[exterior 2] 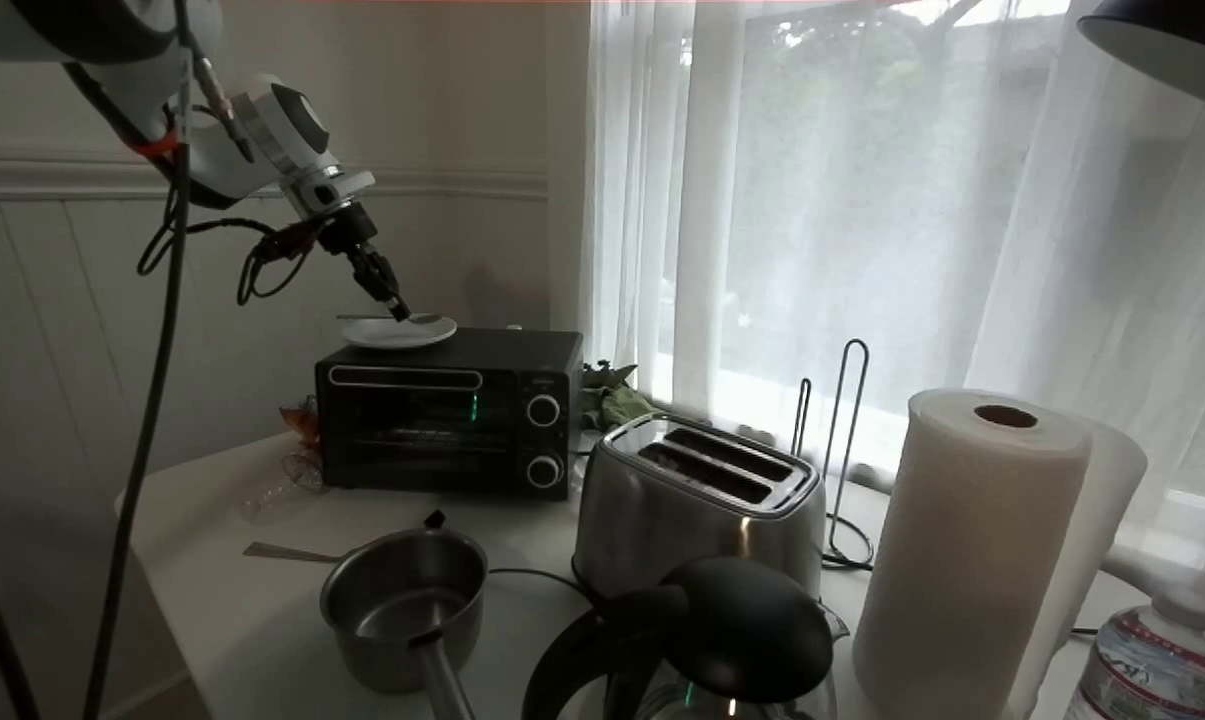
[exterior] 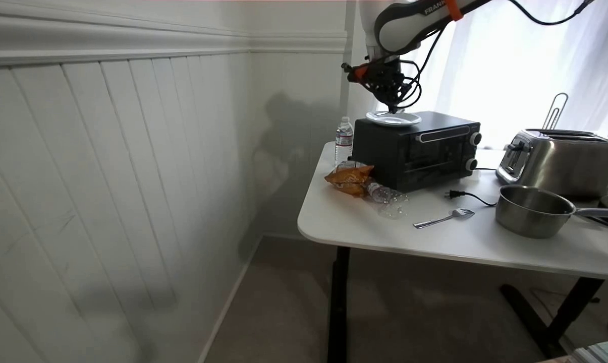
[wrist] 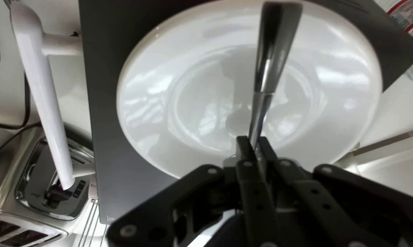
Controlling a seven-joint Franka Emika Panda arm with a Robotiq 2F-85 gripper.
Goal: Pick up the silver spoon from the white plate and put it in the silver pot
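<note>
My gripper [wrist: 256, 141] is shut on the silver spoon [wrist: 270, 60], with the fingers around the handle in the wrist view. The spoon's bowl is mostly hidden behind the fingers there. In an exterior view the spoon's bowl [exterior 2: 425, 319] and handle show on either side of the fingertips [exterior 2: 400, 312]. The spoon is over the white plate [wrist: 148, 103]; I cannot tell whether it touches it. The plate lies on top of the black oven and shows in both exterior views [exterior: 407, 120] [exterior 2: 397, 340]. The silver pot [exterior: 531, 222] stands on the table, its interior visible in an exterior view [exterior 2: 402, 615].
The black oven [exterior: 435, 151] stands beside a silver toaster [exterior: 566, 161]. A fork [exterior: 442, 219] lies between oven and pot. A bottle [exterior: 344, 138], orange bag [exterior: 350, 180] and clear plastic [exterior: 384, 196] are left. A carafe [exterior 2: 742, 630] and paper roll [exterior 2: 972, 560] stand near.
</note>
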